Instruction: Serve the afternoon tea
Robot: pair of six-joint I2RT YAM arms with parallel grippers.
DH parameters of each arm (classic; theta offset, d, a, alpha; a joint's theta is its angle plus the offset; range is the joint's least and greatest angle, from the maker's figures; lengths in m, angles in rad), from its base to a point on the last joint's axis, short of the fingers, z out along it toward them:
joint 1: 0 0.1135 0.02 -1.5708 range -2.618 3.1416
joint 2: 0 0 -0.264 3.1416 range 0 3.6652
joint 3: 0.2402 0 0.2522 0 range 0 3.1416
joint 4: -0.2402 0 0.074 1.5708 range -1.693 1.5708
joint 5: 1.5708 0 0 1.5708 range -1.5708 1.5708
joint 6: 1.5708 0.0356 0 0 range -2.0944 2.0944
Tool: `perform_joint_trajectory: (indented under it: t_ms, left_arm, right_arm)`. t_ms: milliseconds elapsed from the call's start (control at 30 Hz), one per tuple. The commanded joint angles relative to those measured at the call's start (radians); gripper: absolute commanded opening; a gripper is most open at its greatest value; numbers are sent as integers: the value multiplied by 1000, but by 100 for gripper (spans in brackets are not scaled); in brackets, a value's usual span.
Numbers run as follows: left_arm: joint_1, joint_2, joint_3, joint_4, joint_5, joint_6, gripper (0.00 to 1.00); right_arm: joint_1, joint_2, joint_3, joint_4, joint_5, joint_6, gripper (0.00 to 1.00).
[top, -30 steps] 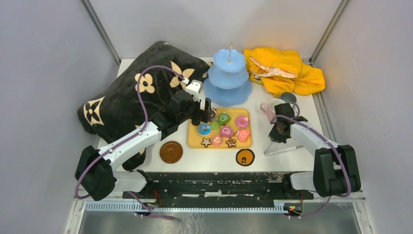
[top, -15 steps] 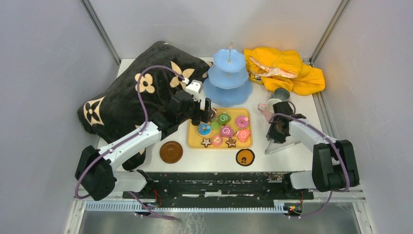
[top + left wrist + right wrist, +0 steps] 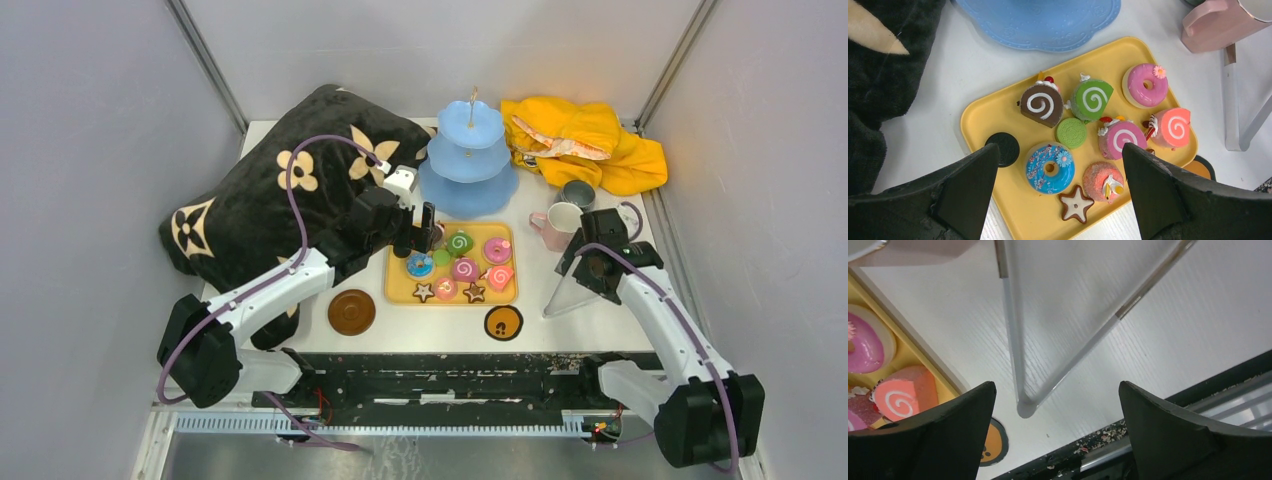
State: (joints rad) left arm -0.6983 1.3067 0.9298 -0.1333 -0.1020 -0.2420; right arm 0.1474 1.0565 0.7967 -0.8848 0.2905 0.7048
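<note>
Obs.: all the sweets (image 3: 1083, 135) sit on the yellow tray (image 3: 397, 292), none on the three-tier stand (image 3: 468, 160), which stands just beyond the tray's far edge with its tiers bare. Serving looks barely begun. The left claw (image 3: 1059, 150) hangs over the far-left part of the tray, jaws spread wide and holding nothing. In its wrist view the gap frames the blue doughnut (image 3: 1050, 167), with the chocolate swirl roll (image 3: 1040, 102) and black sandwich biscuit (image 3: 1004, 148) close by. I'd judge that spread is meant to straddle one sweet without nudging its neighbours, which are packed tightly. The right claw (image 3: 1056, 385) is also wide and empty, poised to the right of the tray over the metal tongs (image 3: 1013, 340). They lie flat on the bench (image 3: 600, 215), hinge towards the tray's near-right corner and arms splayed away. Whether it is after the tongs or something else, I cannot tell. The pink cup (image 3: 558, 225) stands right of the tray's far-right corner, near the tongs' tips, with the grey mug (image 3: 578, 193) just beyond it. Neither is on a coaster. The brown coaster (image 3: 351, 312) lies off the tray's near-left corner, the second coaster (image 3: 503, 323) at its near-right corner. Both sit along the near side, probably as place settings. A black cushion (image 3: 270, 200) crowds the bench left of the tray, so the left arm works right alongside it.
</note>
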Motion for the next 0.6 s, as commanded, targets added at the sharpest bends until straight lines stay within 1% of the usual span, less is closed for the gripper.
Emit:
perform_joint_trajectory:
  t_ms: [0,100,233,400,567]
  left_arm:
    - [-4,-11,16,23,4,4,99]
    - [-4,-15,17,16,8,6,99]
    - [-4,-18,16,15,11,10,99]
    - [-4,-21,22,6,12,12,99]
    - [-4,-14,33,-1,19,12,99]
  right_arm:
    - [-19,-68,-67,-79,58,138,100]
    - [-69,-96,-123,-28,50,177,96]
    - [-115,-53,-169,47,47,192,80]
    - [-152,36,-207,154,30,176,68]
    - [-212,96,-220,216,18,144,49]
